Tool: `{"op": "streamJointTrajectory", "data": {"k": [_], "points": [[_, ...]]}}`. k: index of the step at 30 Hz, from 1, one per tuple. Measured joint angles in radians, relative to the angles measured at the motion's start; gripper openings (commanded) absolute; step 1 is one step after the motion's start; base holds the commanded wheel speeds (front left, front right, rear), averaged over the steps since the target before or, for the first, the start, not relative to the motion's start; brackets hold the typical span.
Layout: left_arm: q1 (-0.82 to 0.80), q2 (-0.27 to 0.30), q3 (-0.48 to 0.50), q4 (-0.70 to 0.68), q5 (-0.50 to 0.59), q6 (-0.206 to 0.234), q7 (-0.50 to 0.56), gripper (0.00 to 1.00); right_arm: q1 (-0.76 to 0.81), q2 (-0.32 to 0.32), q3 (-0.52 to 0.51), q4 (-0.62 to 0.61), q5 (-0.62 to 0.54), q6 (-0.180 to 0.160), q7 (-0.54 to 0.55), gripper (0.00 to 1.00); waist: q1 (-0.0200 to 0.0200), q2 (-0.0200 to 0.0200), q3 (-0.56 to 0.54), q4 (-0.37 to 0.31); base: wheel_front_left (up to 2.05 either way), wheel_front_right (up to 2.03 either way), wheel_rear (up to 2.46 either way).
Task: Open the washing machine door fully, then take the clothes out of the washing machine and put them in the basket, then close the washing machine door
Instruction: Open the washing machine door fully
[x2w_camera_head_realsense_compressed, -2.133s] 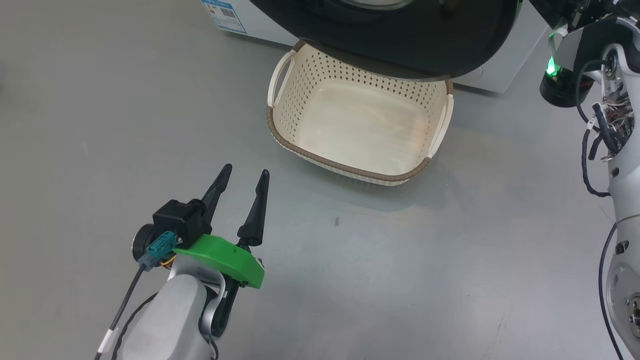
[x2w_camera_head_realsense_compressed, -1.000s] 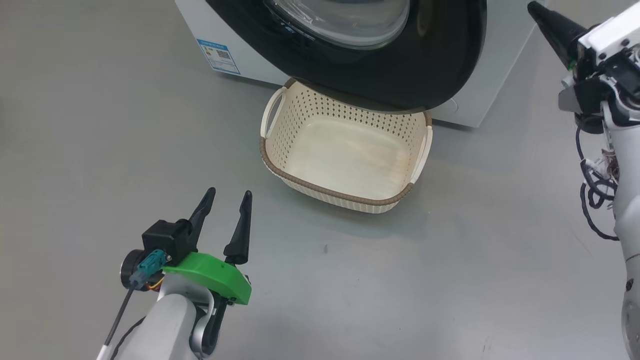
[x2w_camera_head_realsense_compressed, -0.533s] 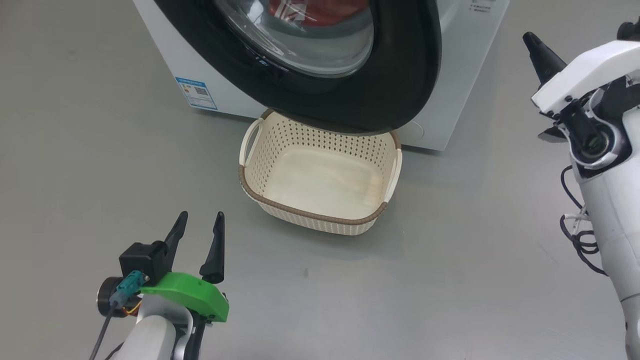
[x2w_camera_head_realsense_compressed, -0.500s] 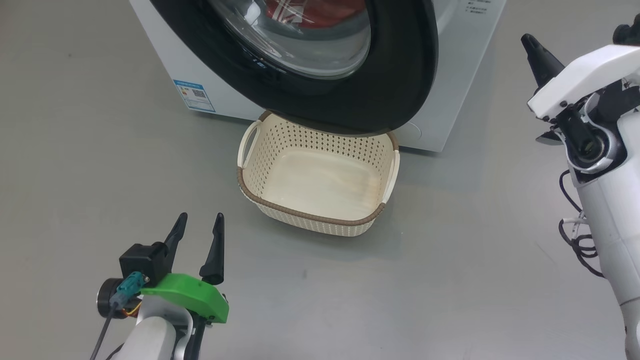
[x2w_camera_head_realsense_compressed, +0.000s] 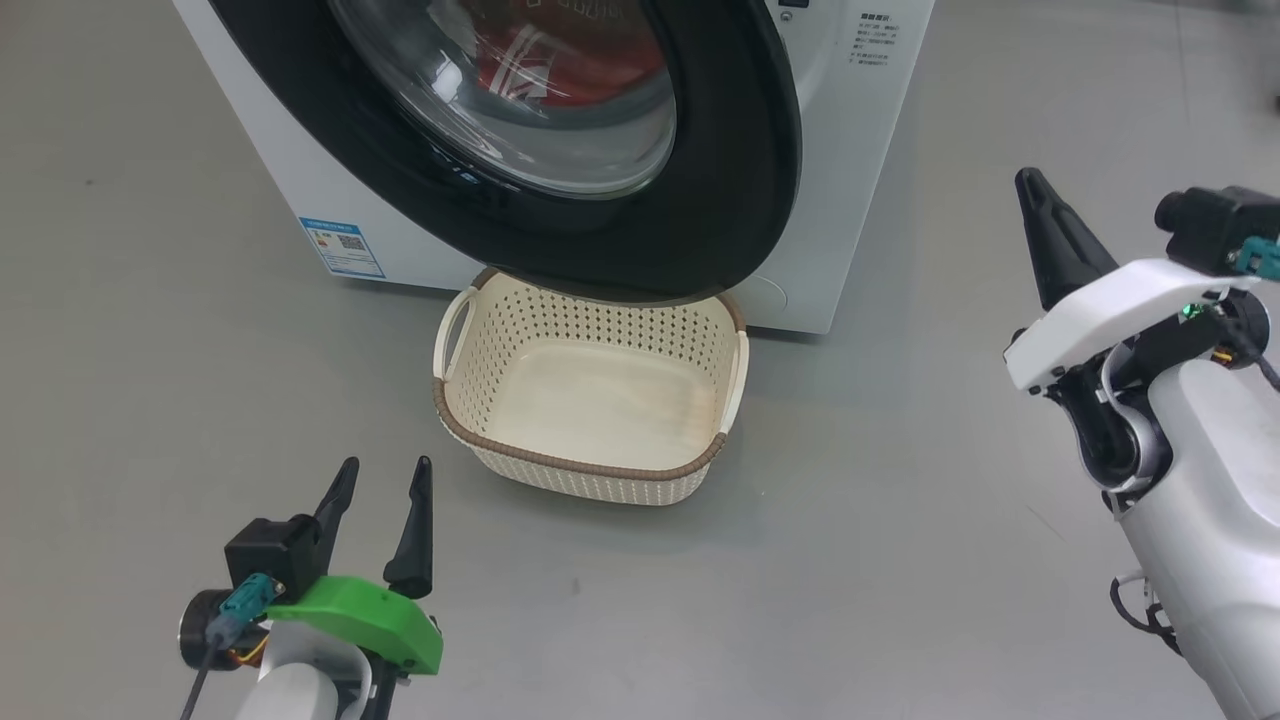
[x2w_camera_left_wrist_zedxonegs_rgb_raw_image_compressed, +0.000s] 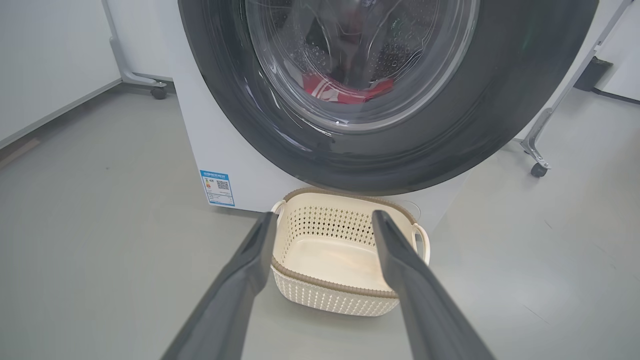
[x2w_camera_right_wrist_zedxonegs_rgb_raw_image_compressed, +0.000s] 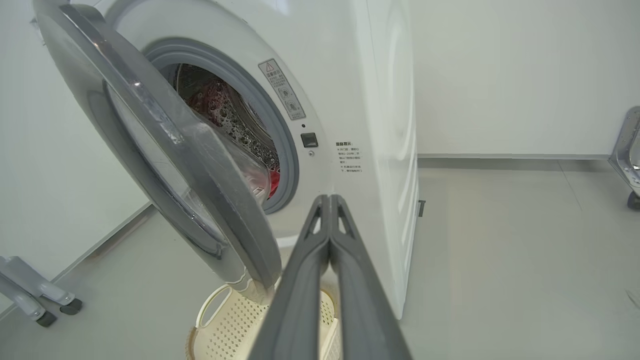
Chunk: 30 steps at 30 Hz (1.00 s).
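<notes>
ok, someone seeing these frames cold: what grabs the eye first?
The big glossy black washing machine door, standing ajar at the top of the head view, with red clothes in the drum behind it. Next, the empty cream basket on the floor right below the door, in front of the washing machine. The left gripper sits open at the lower left, the right gripper shut at the right.

Door (x2w_camera_head_realsense_compressed: 740, 180) ajar, hinged left; its black rim covers most of the drum mouth (x2w_camera_right_wrist_zedxonegs_rgb_raw_image_compressed: 230, 120) from the front. The gap between door edge and machine (x2w_camera_head_realsense_compressed: 850, 150) front opens to the right. Door bottom overhangs the far rim of the basket (x2w_camera_head_realsense_compressed: 560, 467); the near part is open from above. Floor (x2w_camera_head_realsense_compressed: 880, 560) right of the basket is bare.
</notes>
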Motion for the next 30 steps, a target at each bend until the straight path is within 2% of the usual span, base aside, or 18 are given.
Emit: {"op": "streamJointTrajectory", "data": {"k": [1,2,3,9,13,18,24,30], "points": [[0.002,0.001,0.0,0.0,0.001,-0.003,0.0,1.0,0.013,0.0,0.001,-0.002,-0.009,0.0,-0.016,0.0,0.0,0.0,-0.002,-0.004,0.0,0.0,0.0],[0.003,0.001,0.0,0.0,0.004,-0.003,0.0,1.0,0.027,0.0,-0.002,-0.004,-0.012,-0.001,-0.037,0.32,0.0,0.0,-0.005,-0.007,0.0,0.0,0.0],[0.004,0.001,0.0,0.0,0.007,-0.004,0.0,1.0,0.041,0.0,-0.004,-0.004,-0.022,-0.004,-0.059,1.0,0.0,0.0,-0.007,-0.009,0.0,0.0,0.0],[0.018,0.001,0.015,-0.006,0.015,-0.004,0.0,1.0,0.123,0.001,0.006,-0.008,-0.089,-0.058,-0.147,1.0,0.0,0.0,-0.023,-0.022,0.0,0.0,0.0],[0.024,0.001,0.02,-0.011,0.019,-0.011,0.0,1.0,0.169,0.009,-0.009,-0.02,-0.1,-0.105,-0.155,1.0,0.0,0.0,-0.028,-0.029,0.0,0.0,0.0],[0.025,0.001,0.032,-0.027,0.024,-0.012,0.0,1.0,0.215,0.015,-0.029,-0.039,-0.108,-0.146,-0.164,1.0,0.0,0.0,-0.027,-0.036,0.0,0.0,0.0],[0.025,0.0,0.042,-0.045,0.043,-0.012,0.0,1.0,0.266,0.026,-0.056,-0.073,-0.115,-0.178,-0.164,1.0,0.0,0.0,-0.024,-0.04,0.0,0.0,0.0],[0.026,-0.001,0.074,-0.068,0.051,-0.012,0.0,1.0,0.313,0.043,-0.075,-0.104,-0.123,-0.188,-0.165,1.0,0.0,0.0,-0.02,-0.045,0.0,0.0,0.0]]}}
